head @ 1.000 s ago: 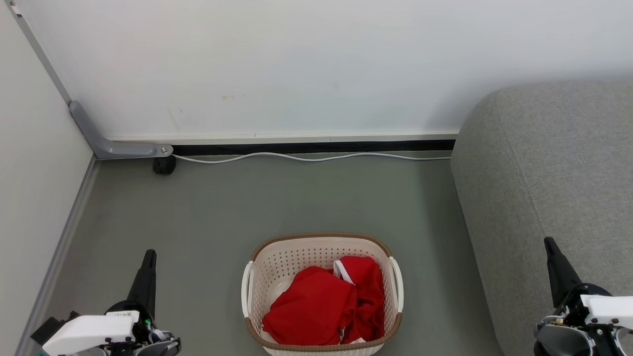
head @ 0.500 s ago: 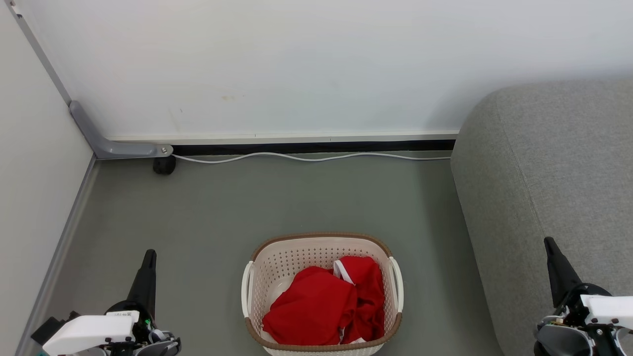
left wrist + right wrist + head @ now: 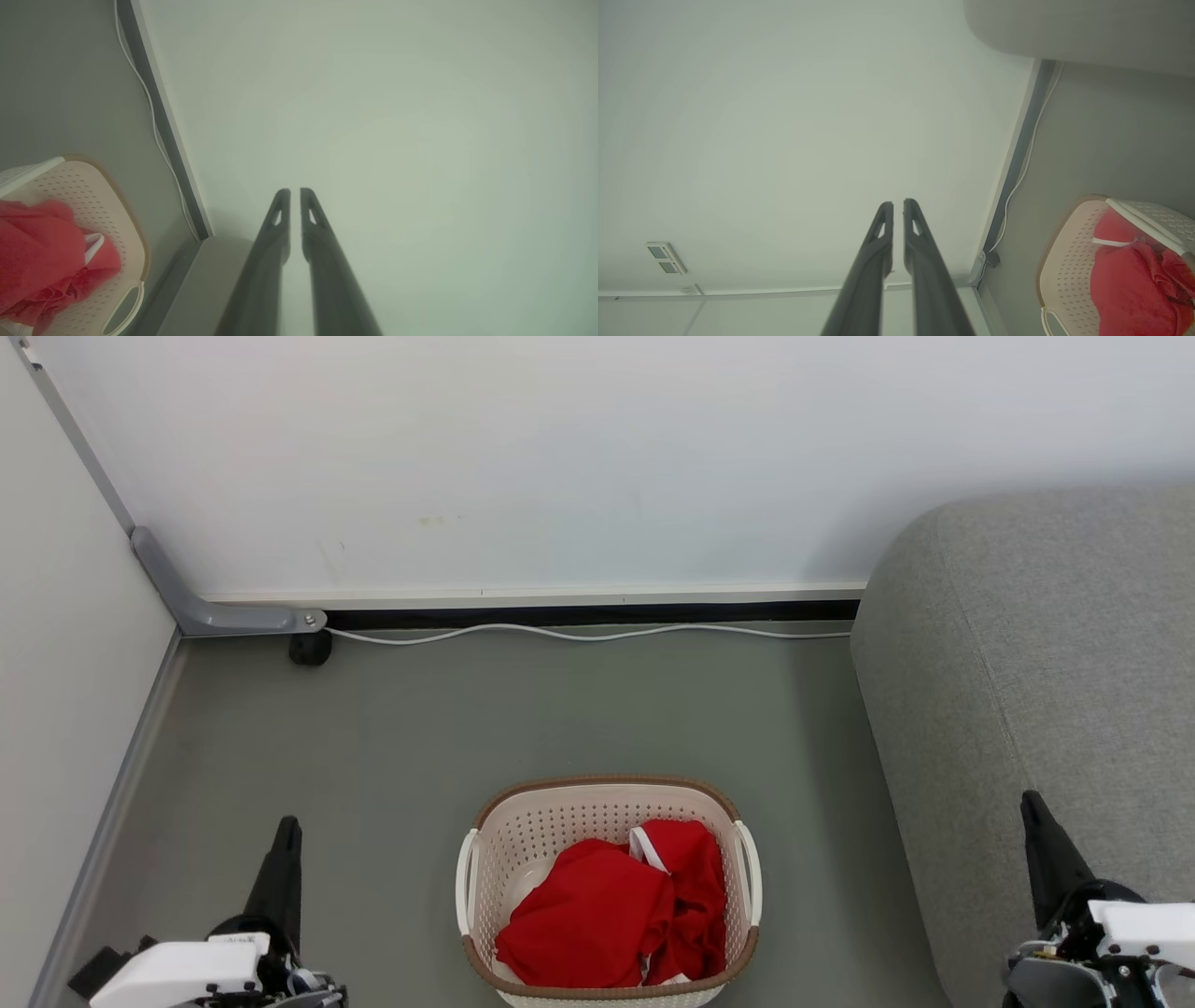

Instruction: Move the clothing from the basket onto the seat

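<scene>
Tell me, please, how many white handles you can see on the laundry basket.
2. On the basket, one handle is on the left side and the other handle is on the right side, nearer the seat. None looks hidden.

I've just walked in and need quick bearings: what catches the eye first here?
The bright red clothing heaped in the cream laundry basket on the floor, centre front. To its right looms the big grey sofa seat; a white cable trails along the foot of the wall.
</scene>
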Controlling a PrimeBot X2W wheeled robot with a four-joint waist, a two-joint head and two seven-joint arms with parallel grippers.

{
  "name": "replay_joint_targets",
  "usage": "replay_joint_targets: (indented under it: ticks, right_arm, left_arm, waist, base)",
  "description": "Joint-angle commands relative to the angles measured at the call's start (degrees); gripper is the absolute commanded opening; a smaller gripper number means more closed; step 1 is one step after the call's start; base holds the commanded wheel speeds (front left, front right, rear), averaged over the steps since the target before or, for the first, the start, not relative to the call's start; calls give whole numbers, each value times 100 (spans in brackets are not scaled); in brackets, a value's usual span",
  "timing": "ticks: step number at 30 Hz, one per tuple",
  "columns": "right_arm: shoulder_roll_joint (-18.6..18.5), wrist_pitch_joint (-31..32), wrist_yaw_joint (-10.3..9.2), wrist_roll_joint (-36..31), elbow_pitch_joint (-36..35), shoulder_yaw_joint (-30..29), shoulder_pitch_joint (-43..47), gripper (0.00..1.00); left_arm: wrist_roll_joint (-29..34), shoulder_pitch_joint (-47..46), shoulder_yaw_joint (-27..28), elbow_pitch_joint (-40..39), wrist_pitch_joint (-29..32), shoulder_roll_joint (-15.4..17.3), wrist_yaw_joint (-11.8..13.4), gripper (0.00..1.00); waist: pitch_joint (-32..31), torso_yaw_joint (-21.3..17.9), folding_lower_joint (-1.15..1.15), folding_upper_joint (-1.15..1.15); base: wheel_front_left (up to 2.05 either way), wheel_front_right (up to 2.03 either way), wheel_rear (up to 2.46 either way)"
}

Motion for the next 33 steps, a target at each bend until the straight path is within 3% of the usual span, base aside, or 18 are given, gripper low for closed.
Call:
replay_joint_targets:
  ticks: [1, 11, 16, 33]
  right_arm:
    - [14, 0, -1, -1, 56, 11, 14, 100]
    - [85, -54, -1, -51, 289, 106, 64, 100]
    - [45, -129, 0, -110, 299, 195, 0, 100]
    - [-192, -466, 4, -562, 458, 647, -319, 100]
  left_arm:
    - [0, 21, -2, 59, -1, -21, 2, 100]
    - [26, 92, -55, 340, -76, -105, 14, 100]
    - [76, 32, -116, 361, -153, -81, 11, 100]
    - [634, -247, -441, 490, -469, 88, 2, 100]
  waist:
    - [0, 0, 0, 0]
    - [2, -3, 13, 0]
    - [2, -7, 1, 0]
    - [25, -20, 0, 0]
  base:
    - [0, 0, 0]
    - [0, 0, 0]
    - [0, 0, 0]
    - [0, 0, 0]
